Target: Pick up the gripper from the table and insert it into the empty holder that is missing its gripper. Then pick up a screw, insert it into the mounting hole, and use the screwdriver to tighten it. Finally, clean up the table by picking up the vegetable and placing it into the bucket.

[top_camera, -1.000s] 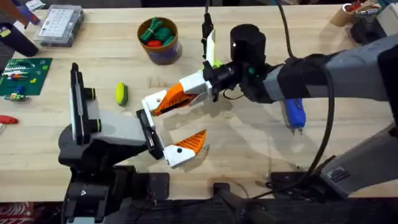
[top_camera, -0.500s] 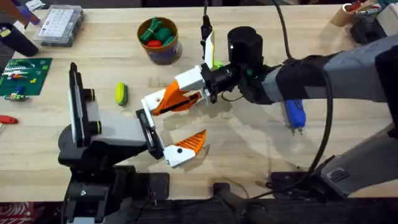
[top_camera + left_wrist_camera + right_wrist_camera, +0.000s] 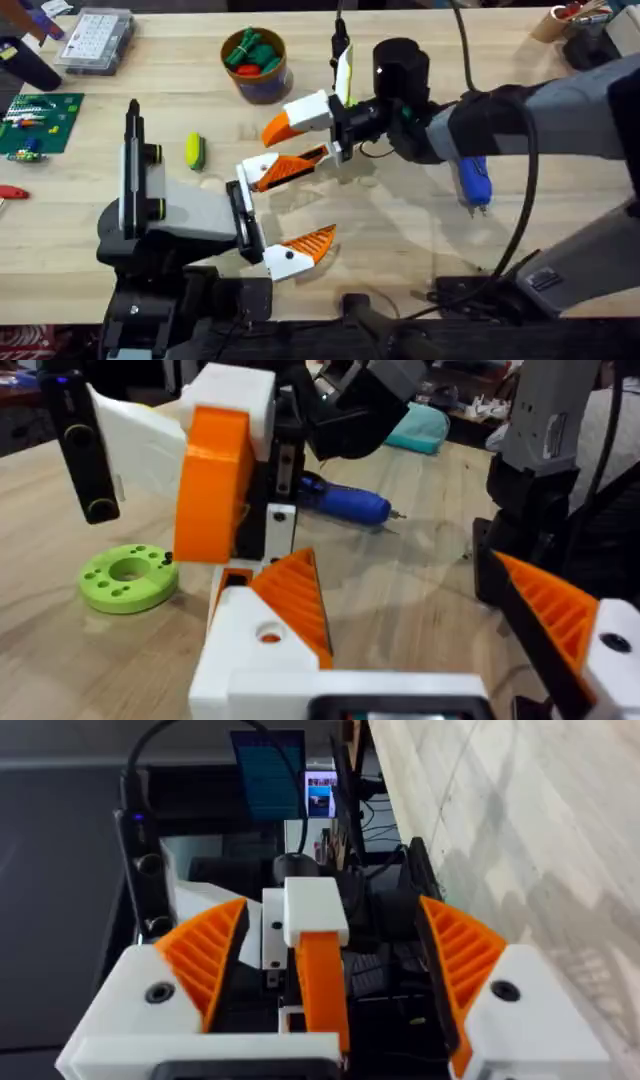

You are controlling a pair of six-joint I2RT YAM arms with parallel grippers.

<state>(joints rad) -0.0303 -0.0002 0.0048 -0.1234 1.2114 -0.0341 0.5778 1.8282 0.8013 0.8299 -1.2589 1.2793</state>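
Right gripper: the right gripper (image 3: 300, 138) is reaching in from the right of the overhead frame to just left of centre, its two orange fingers spread apart. In the right wrist view (image 3: 325, 980) an orange bar with a white top is standing between the pads; whether they are pressing on it I cannot tell.
Left gripper: the left gripper (image 3: 275, 215) is sitting at lower centre, fingers wide apart, its upper finger lying just beside the right gripper's lower finger.
Gripper part: the gripper (image 3: 215, 480), orange with a white base, is sitting in the left gripper as its upper finger, its screw hole empty.
Vegetable: the yellow-green vegetable (image 3: 195, 151) is lying on bare wood at centre left, apart from both arms.
Bucket: the bucket (image 3: 257, 72) is standing at upper centre-left, holding green and red toy vegetables, with open wood between it and the vegetable.
Obstacles: a blue screwdriver (image 3: 473, 183) is lying under the right arm at right of centre; a green disc (image 3: 128, 576) is resting on the wood near the grippers.
Edges: a clear parts box (image 3: 95, 40) and a green circuit board (image 3: 38, 122) are crowding the upper left corner.
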